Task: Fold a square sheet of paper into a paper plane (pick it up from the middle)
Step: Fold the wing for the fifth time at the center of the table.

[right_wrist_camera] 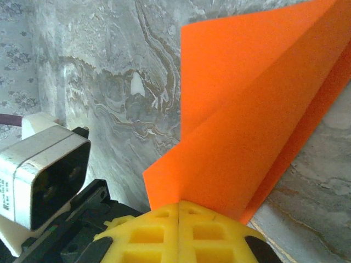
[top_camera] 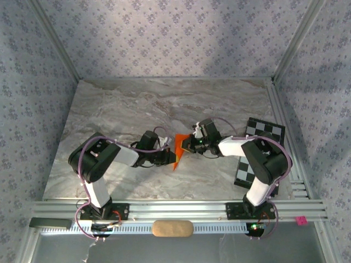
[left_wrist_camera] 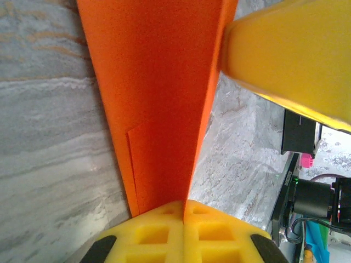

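The bright orange sheet of paper (top_camera: 177,152) is folded into a narrow wedge and held off the marble table between both arms, its sharp tip pointing toward the near edge. My left gripper (top_camera: 168,155) is shut on its left side. In the left wrist view the paper (left_wrist_camera: 159,93) rises from my closed yellow left gripper (left_wrist_camera: 184,204), with a yellow fingertip (left_wrist_camera: 285,55) of the right gripper touching its far end. My right gripper (top_camera: 187,144) is shut on the right side. In the right wrist view the creased paper (right_wrist_camera: 258,109) fans out from the closed right gripper (right_wrist_camera: 180,206).
A black-and-white checkerboard card (top_camera: 262,137) lies at the right, partly under the right arm. Aluminium rails (top_camera: 290,164) run along the table's right edge. A tan oblong pad (top_camera: 172,228) and a small pink piece (top_camera: 300,220) sit at the near frame. The left arm's wrist housing (right_wrist_camera: 44,175) is close beside the right gripper.
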Tool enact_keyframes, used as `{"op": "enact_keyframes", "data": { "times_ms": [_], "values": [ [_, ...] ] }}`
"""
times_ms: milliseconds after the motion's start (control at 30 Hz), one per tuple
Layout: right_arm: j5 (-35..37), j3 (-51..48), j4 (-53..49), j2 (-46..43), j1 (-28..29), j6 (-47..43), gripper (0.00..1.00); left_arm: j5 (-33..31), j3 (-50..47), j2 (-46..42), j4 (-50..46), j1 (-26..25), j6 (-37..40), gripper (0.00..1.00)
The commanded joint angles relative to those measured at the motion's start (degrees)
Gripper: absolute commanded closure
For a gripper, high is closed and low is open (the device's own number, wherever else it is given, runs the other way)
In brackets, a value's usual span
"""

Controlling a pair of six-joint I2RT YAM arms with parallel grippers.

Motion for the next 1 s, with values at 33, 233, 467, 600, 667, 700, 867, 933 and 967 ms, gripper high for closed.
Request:
{"op": "enact_keyframes", "data": {
  "times_ms": [33,233,467,600,667,700,867,933,967],
  "values": [
    [-2.2,1.7,-0.8,1.3,0.2,-1.8,0.96,-2.8,-2.0,1.6,-3.5,1.2,-0.5,1.0],
    [-3.0,3.0,-1.0,3.2,0.3,-2.6,0.96,-3.2,-2.3,1.9,-3.8,1.3,-1.2,1.0],
    [-3.5,4.2,-0.8,4.7,0.1,-2.7,0.95,-3.9,-2.5,2.4,-4.4,1.4,-2.0,1.0],
    [-3.5,4.6,-1.0,5.4,-0.1,-2.9,0.95,-4.1,-2.5,2.9,-4.6,1.5,-2.5,1.0],
    [-3.4,4.6,-0.9,5.6,-0.1,-2.9,0.95,-4.1,-2.4,3.1,-5.0,1.6,-2.6,1.0],
    [-3.3,4.6,-0.9,5.7,-0.2,-2.9,0.95,-4.1,-2.4,3.2,-5.0,1.6,-2.5,1.0],
    [-3.5,4.9,-0.6,6.5,-0.1,-2.5,0.95,-4.1,-2.4,3.4,-5.0,1.7,-2.6,1.0],
    [-3.4,5.0,-0.5,6.8,-0.2,-2.6,0.95,-4.1,-2.4,3.4,-5.0,1.7,-2.7,1.0],
    [-3.5,5.1,-0.4,7.0,-0.1,-2.5,0.95,-4.1,-2.4,3.5,-5.1,1.7,-2.6,1.0]
  ]
}}
